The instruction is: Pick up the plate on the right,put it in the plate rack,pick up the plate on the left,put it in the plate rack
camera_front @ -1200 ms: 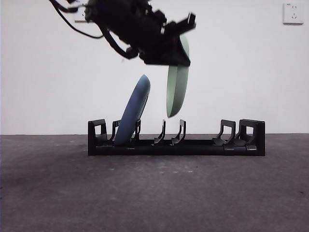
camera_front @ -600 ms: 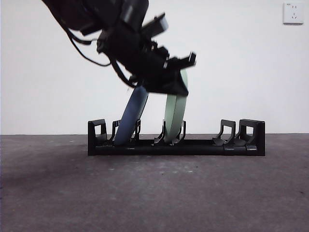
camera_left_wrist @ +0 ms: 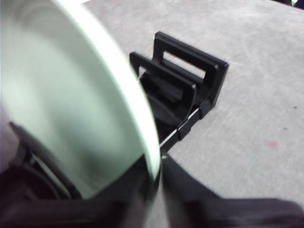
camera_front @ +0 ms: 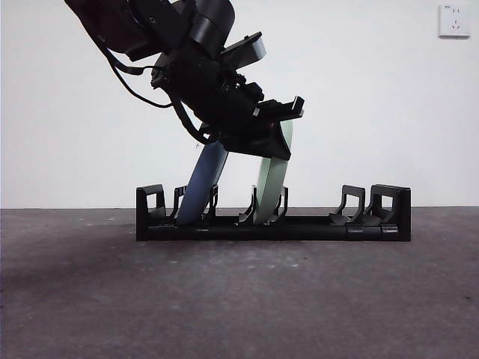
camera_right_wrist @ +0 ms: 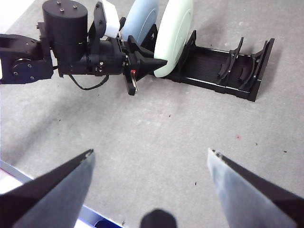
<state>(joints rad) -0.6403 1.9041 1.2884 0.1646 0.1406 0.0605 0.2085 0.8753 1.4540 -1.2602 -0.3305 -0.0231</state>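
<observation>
The long black plate rack (camera_front: 314,226) stands across the table. A blue plate (camera_front: 202,187) leans in its left-hand prongs. A pale green plate (camera_front: 271,187) stands with its lower rim between the middle prongs. My left gripper (camera_front: 273,134) comes down from the upper left and is shut on that plate's upper rim. In the left wrist view the green plate (camera_left_wrist: 71,109) fills the left part of the frame, its rim pinched in the left gripper (camera_left_wrist: 153,175), with the rack's end (camera_left_wrist: 190,80) beyond. My right gripper (camera_right_wrist: 149,152) hangs open above bare table, back from the rack (camera_right_wrist: 223,66).
Two pairs of prongs (camera_front: 352,206) at the rack's right end hold nothing. A white wall with a socket (camera_front: 454,20) stands behind. Grey tabletop (camera_front: 239,299) spreads in front of the rack. The left arm (camera_right_wrist: 71,52) stretches over the table beside the plates.
The left gripper has come down with the green plate, from hanging above the rack to its rim sitting between the middle prongs. The blue plate has stayed put.
</observation>
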